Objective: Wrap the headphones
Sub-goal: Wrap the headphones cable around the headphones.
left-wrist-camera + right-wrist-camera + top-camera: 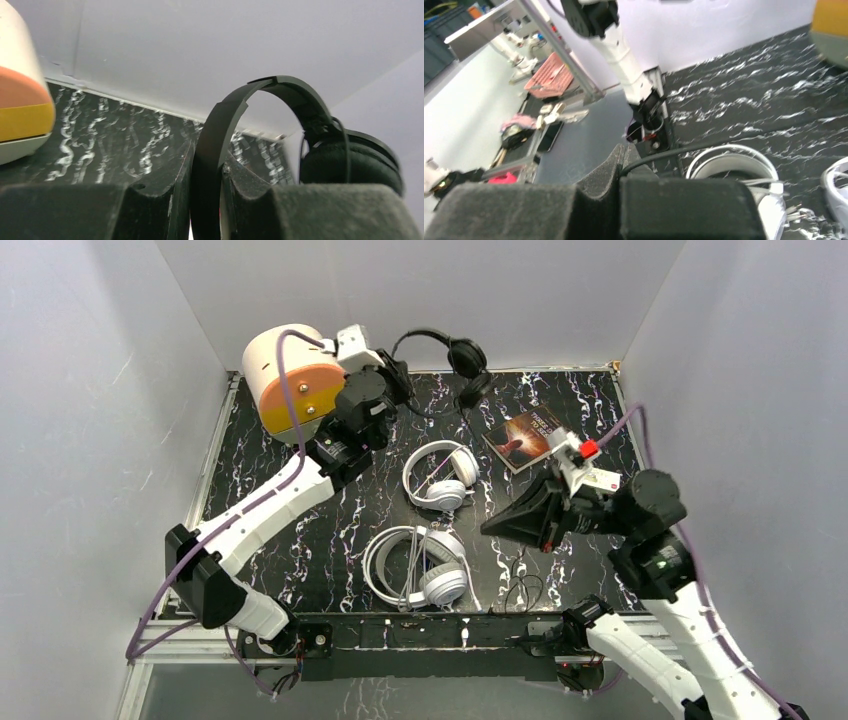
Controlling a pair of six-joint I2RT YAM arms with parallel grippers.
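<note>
My left gripper is at the back of the table, shut on the headband of the small black headphones, which it holds up off the table. In the left wrist view the black band runs between my fingers, with an ear cup at the right. My right gripper is shut on a thin black cord, high over the table. The slimmer white on-ear pair lies mid-table. The big white over-ear pair lies near the front and also shows in the right wrist view.
A white and orange cylinder stands at the back left beside my left wrist. A dark book lies at the back right. A loose loop of black cord lies by the front edge. White walls enclose the table.
</note>
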